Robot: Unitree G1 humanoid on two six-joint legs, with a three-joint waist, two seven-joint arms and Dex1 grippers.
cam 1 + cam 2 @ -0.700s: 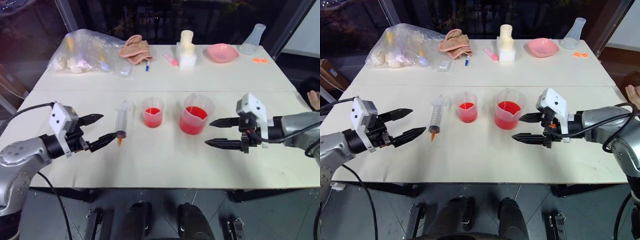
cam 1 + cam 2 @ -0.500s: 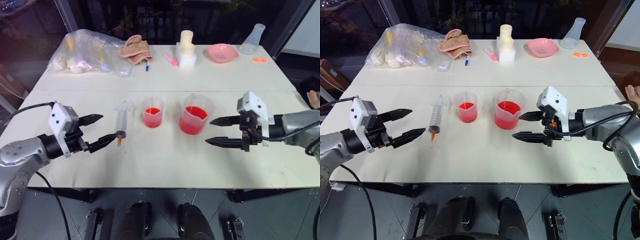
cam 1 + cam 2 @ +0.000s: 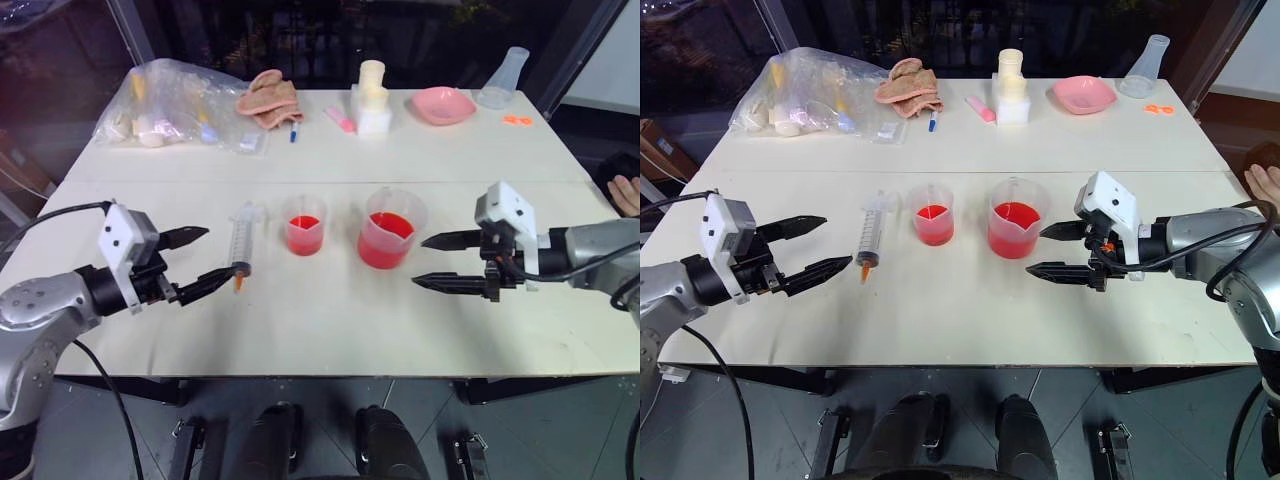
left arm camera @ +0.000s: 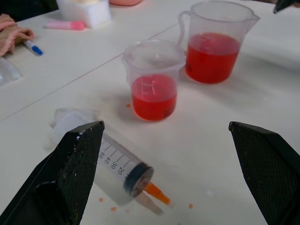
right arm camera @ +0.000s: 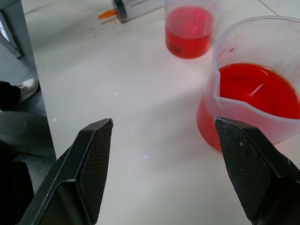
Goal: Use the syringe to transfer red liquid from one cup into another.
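The clear syringe [image 3: 242, 240] lies flat on the white table [image 3: 320, 330], its orange tip [image 4: 154, 191] toward the front edge. My left gripper [image 3: 206, 261] hovers open just left of the tip, nothing between its fingers. Right of the syringe stands the smaller beaker [image 3: 304, 224] with red liquid [image 4: 153, 97] in it. The larger spouted beaker [image 3: 390, 227] stands further right, about half full of red liquid [image 5: 258, 91]. My right gripper [image 3: 432, 261] is open a little to the right of the larger beaker, pointing at it and holding nothing.
Along the far side of the table lie a clear bag of items [image 3: 180, 105], a tan cloth [image 3: 268, 98], a blue pen [image 3: 294, 131], a pink marker [image 3: 342, 121], white stacked containers [image 3: 373, 100], a pink bowl [image 3: 444, 104] and a clear flask [image 3: 505, 78]. A person's hand [image 3: 626, 192] rests at the right edge.
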